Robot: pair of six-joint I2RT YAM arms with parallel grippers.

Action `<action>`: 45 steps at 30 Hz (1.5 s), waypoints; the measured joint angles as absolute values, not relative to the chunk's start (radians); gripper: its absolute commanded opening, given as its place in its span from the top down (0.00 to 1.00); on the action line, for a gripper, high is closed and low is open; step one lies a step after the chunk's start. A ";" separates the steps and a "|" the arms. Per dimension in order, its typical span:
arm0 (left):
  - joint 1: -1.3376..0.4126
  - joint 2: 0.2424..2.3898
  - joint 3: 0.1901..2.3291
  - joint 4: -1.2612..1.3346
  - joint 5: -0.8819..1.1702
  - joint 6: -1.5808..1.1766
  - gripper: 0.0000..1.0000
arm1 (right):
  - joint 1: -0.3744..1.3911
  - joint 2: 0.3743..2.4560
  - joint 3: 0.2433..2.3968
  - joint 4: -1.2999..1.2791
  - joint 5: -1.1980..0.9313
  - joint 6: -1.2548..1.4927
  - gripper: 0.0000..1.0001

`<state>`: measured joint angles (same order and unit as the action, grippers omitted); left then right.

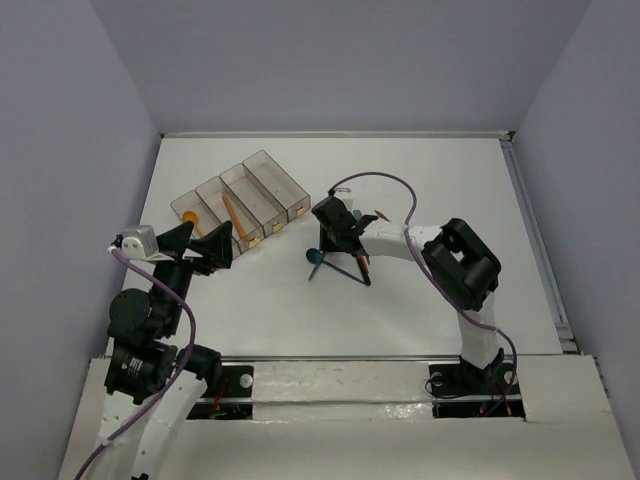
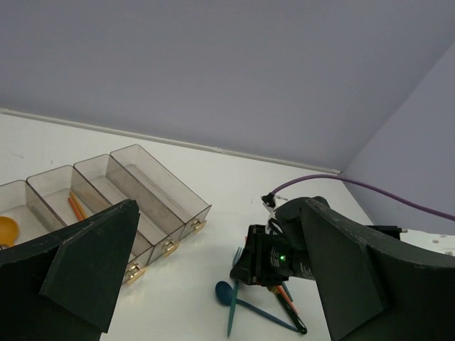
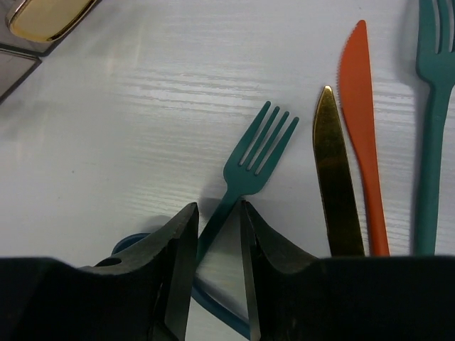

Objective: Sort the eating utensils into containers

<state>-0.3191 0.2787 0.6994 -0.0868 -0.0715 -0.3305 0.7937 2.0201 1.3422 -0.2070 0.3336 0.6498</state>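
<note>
Teal in colour, the fork (image 3: 252,153) I am after lies flat near the middle of the tabletop (image 1: 420,180). Its thin handle runs between the two fingers of my right hand (image 3: 218,234). The fingers stand only narrowly apart, one on each side of the handle, with a sliver of white showing either way, so I judge they have not yet pinched it.

Just beside the fork, toward the right edge, lie a dark gold-toned knife (image 3: 334,177), an orange knife (image 3: 362,128) and a second fork (image 3: 430,121), also teal, close together. A teal spoon (image 2: 225,292) crosses the first fork's handle by my fingers; I cannot tell which lies on top.

Four joined clear grey bins (image 2: 163,181) sit in a row toward the far left corner. The one nearest the left edge holds an orange spoon (image 2: 6,231), and the next holds another orange piece (image 2: 75,206). The other two look bare.

My left hand (image 1: 205,245) hangs on the near side of the bins, its fingers wide apart and holding nothing.

The step in hand is the pick-up of the fork. Next, I think, the right hand must close fully on the handle and lift straight up, so the spoon and the knives are not dragged. It would then carry the fork toward the far left corner, probably to one of the bare bins.
</note>
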 measured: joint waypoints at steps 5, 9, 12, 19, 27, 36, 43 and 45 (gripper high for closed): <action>-0.319 0.278 0.699 -0.087 -0.072 -0.331 0.01 | 0.801 2.022 1.358 -0.244 0.334 0.652 0.63; -0.319 0.277 0.699 -0.087 -0.072 -0.331 0.01 | 0.801 2.028 1.366 -0.259 0.339 0.654 0.84; -0.320 0.276 0.699 -0.087 -0.072 -0.331 0.01 | 0.801 2.036 1.374 -0.262 0.346 0.659 0.87; -0.328 0.270 0.699 -0.087 -0.072 -0.331 0.01 | 0.801 2.075 1.431 -0.270 0.365 0.670 1.00; -0.328 0.270 0.699 -0.087 -0.072 -0.331 0.01 | 0.801 2.049 1.402 -0.224 0.366 0.665 1.00; -0.328 0.270 0.699 -0.087 -0.072 -0.331 0.01 | 0.820 1.898 1.409 -0.005 0.260 0.524 1.00; -0.328 0.273 0.699 -0.087 -0.073 -0.331 0.01 | 0.820 2.061 1.697 0.135 0.116 0.348 1.00; -0.328 0.274 0.699 -0.087 -0.073 -0.331 0.01 | 0.820 2.154 1.828 0.144 0.072 0.295 1.00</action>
<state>-0.3279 0.2737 0.6994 -0.0868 -0.0727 -0.3305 0.8200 2.1540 1.8282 0.1436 0.0723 0.2955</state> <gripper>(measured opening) 0.992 0.122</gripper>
